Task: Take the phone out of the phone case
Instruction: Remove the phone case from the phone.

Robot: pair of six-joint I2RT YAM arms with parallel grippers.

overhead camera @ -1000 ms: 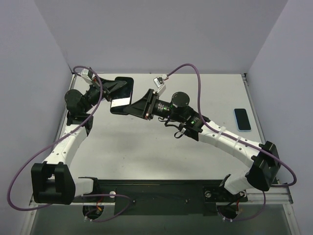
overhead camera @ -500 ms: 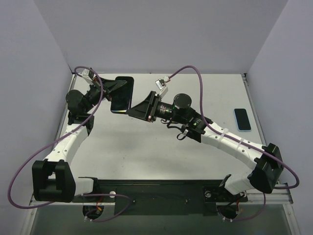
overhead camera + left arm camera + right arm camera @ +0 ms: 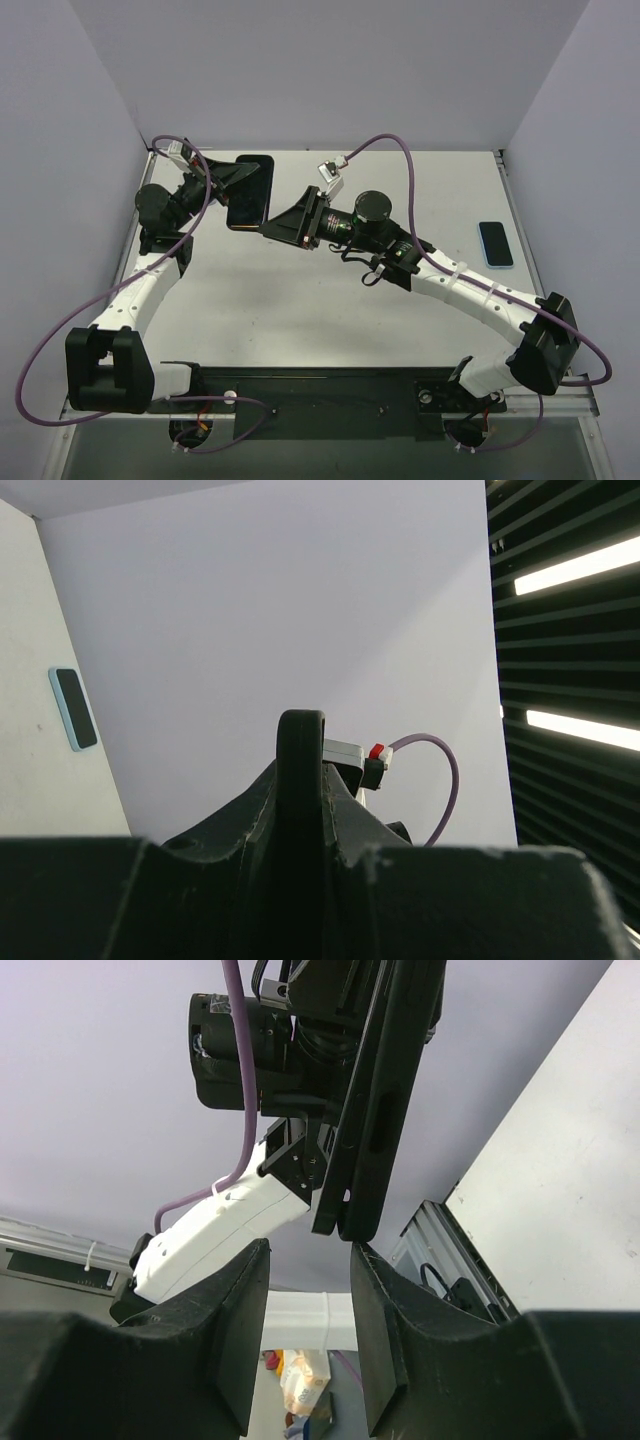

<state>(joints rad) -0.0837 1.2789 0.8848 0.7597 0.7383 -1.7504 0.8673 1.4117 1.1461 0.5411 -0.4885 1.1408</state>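
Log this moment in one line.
left gripper: shut on phone case | right gripper: open, at case's edge | blue phone: lying on table, right side

arms [image 3: 140,295]: white links, black joints | cables [image 3: 238,1060]: purple | fingers [image 3: 232,1340]: apparently black

The phone case [image 3: 385,1070] runs off the right wrist view's top edge.

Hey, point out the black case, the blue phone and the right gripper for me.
black case [image 3: 255,195]: top view, middle of its dark face.
blue phone [image 3: 495,243]: top view, centre of its screen.
right gripper [image 3: 308,1247]: right wrist view, the gap midway between its fingertips.
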